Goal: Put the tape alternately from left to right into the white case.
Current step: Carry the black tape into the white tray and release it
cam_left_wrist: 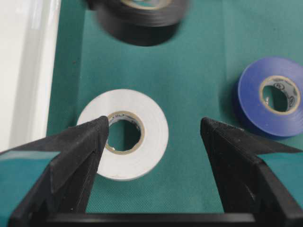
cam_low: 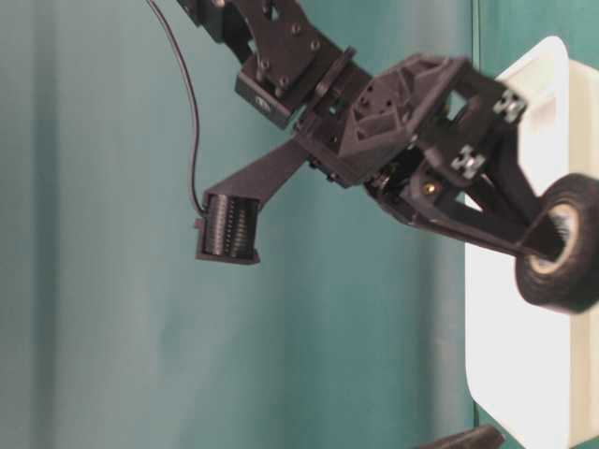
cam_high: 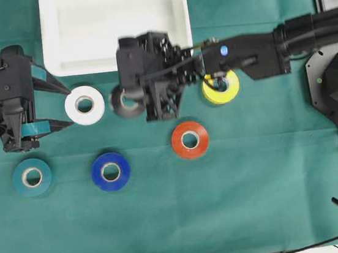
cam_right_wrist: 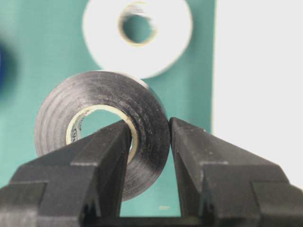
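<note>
Now the black roll (cam_right_wrist: 102, 132) is pinched by the right gripper (cam_right_wrist: 149, 156), one finger inside its core and one outside on the wall, and it hangs above the green cloth (cam_high: 258, 202). At its 9 o'clock in the overhead view lies the white roll (cam_high: 84, 105), between the spread fingers of the left gripper (cam_left_wrist: 154, 137), which holds nothing. At 12 o'clock sits the white case (cam_high: 114, 25).
</note>
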